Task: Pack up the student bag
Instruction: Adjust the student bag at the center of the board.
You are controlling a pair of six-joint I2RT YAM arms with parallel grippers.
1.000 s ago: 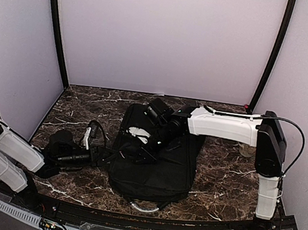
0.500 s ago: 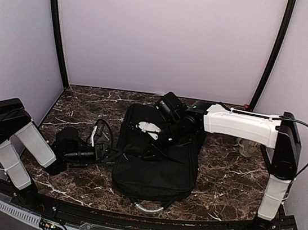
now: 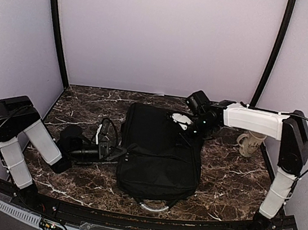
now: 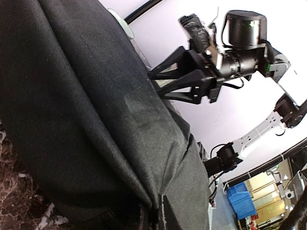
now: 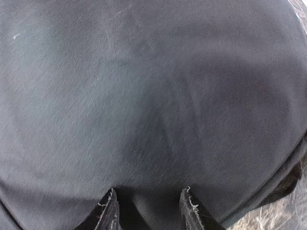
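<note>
The student bag (image 3: 160, 155) lies flat in the middle of the marble table, its grey handle (image 3: 153, 207) towards the near edge. My left gripper (image 3: 118, 153) is at the bag's left edge. In the left wrist view the bag's black fabric (image 4: 96, 120) fills the left part of the frame and bunches into a pinched fold at the bottom, hiding the fingers. My right gripper (image 3: 182, 132) hovers over the bag's far right corner. In its own view its fingertips (image 5: 108, 207) stand apart over smooth bag fabric (image 5: 153, 96), with nothing between them.
A white mug (image 3: 249, 143) stands on the table (image 3: 75, 110) to the right of the bag, near the right arm's elbow. Lilac walls and black poles close in the back and sides. The left wrist view shows a blue bin (image 4: 242, 201) off the table.
The right gripper drew back from the bag's middle to its far right corner and opened. The left gripper shut on the bag's left edge. The bag shifted slightly right.
</note>
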